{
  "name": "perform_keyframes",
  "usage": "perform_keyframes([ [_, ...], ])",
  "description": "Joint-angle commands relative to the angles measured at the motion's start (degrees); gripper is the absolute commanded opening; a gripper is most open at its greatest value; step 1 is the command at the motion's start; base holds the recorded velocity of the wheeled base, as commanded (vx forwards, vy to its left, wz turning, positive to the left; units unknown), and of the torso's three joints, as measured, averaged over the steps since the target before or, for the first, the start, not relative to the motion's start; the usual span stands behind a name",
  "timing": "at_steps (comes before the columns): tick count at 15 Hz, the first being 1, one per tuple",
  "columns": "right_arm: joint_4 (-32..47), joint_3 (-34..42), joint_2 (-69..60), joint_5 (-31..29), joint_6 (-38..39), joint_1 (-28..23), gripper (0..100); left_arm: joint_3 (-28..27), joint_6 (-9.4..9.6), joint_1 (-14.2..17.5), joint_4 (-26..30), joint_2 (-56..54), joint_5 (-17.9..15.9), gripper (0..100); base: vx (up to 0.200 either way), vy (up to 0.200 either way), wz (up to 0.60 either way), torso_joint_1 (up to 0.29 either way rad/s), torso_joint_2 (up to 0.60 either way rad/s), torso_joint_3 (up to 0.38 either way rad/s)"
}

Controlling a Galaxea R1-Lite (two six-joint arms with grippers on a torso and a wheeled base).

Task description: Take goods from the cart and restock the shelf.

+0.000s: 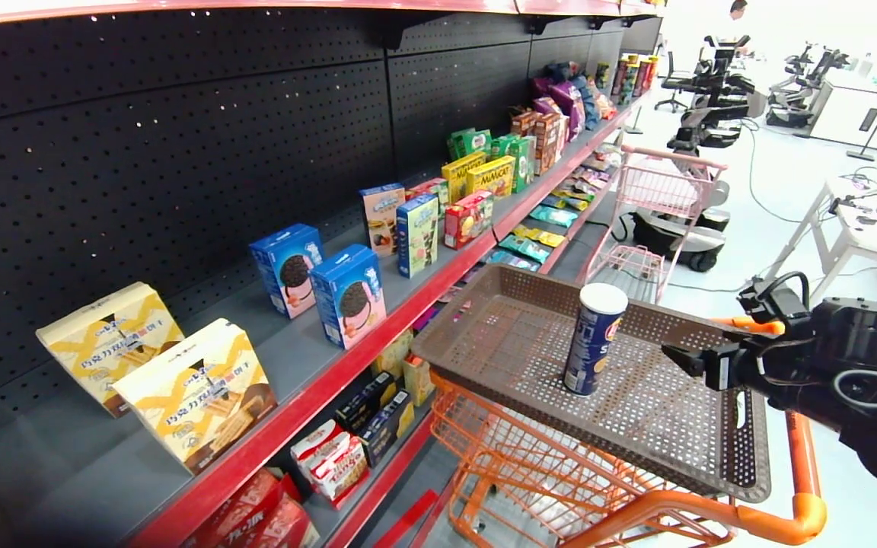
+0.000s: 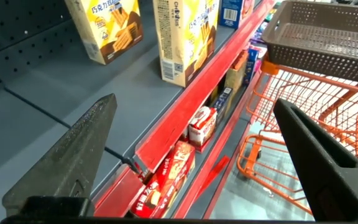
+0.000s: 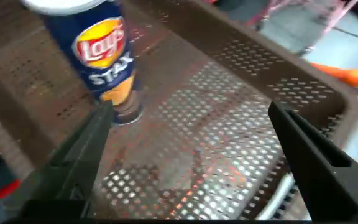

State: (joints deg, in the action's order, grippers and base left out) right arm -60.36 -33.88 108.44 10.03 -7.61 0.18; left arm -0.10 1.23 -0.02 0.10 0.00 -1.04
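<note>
A blue chips can with a white lid stands upright in the brown perforated basket on top of the orange cart. My right gripper hovers open just right of the can, level with its lower half and not touching it. In the right wrist view the can sits ahead of the open right gripper, off toward one finger. My left gripper hangs open and empty over the front edge of the grey shelf, near two yellow boxes.
The shelf carries yellow boxes, blue cookie boxes and further cartons toward the far end, with bare gaps between them. Lower shelves hold packets. A pink cart stands beyond the orange one.
</note>
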Motion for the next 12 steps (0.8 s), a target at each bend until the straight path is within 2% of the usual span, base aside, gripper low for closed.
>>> perform_keyframes([
  [1,-0.3,-0.6,2.7,3.7,0.0,1.3,100,0.0,0.0,0.0,0.0,0.0,0.0,100,0.0,0.0,0.0,0.0,0.0,0.0],
  [2,-0.4,-0.6,3.3,6.1,0.0,1.9,100,0.0,0.0,0.0,0.0,0.0,0.1,100,0.0,0.0,0.0,0.0,0.0,0.0],
  [5,-4.0,-2.2,6.5,6.8,0.1,3.5,100,0.0,0.0,0.0,0.0,0.0,0.1,100,0.0,0.0,0.0,0.0,0.0,0.0],
  [7,-6.3,-3.7,9.3,11.1,0.0,3.5,100,0.0,0.0,0.0,0.0,0.0,0.1,100,0.0,0.0,0.0,0.0,0.0,0.0],
  [10,-11.3,-3.5,11.9,11.8,0.2,4.2,100,0.0,0.0,0.0,0.0,0.0,0.0,100,0.0,0.0,0.0,0.0,0.0,0.0],
  [12,-11.6,-4.1,12.5,11.8,0.0,4.3,100,0.0,0.0,0.0,0.0,0.0,0.0,100,0.0,0.0,0.0,0.0,0.0,0.0],
])
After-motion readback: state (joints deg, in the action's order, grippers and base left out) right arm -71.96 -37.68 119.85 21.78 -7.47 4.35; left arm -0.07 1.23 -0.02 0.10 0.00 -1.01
